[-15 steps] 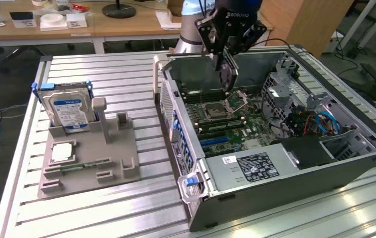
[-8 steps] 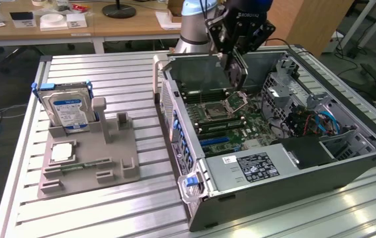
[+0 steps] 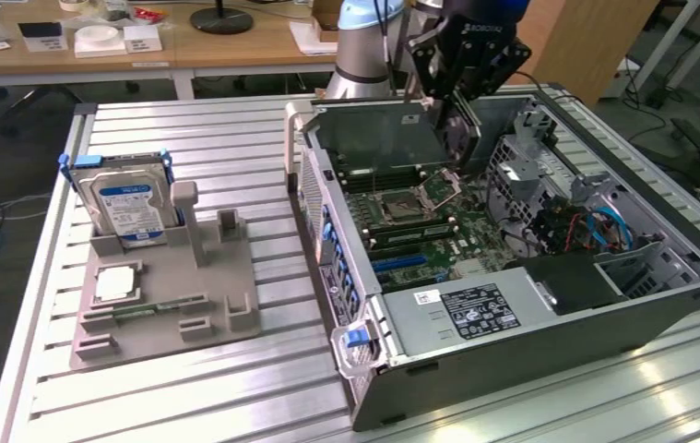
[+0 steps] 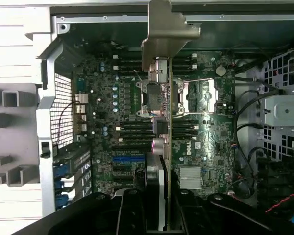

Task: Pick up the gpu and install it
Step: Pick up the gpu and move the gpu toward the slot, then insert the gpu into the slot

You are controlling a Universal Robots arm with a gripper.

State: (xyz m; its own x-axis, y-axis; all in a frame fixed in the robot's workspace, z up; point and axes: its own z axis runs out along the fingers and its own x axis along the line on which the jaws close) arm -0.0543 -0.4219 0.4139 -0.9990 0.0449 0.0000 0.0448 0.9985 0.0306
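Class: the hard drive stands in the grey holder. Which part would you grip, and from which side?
Its free upper part, from straight above, with the jaws on the two broad faces. The hard drive stands upright with its lower end sunk in the holder, so the top is the easiest part to reach.

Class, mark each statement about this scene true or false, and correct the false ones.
1. The gripper holds the gpu over the open computer case. True.
2. The hard drive lies inside the case. False: it stands upright in the grey holder, outside the case.
3. A small silver chip lies on that holder. True.
4. The gpu is held flat, parallel to the motherboard. False: it is edge-on to it.
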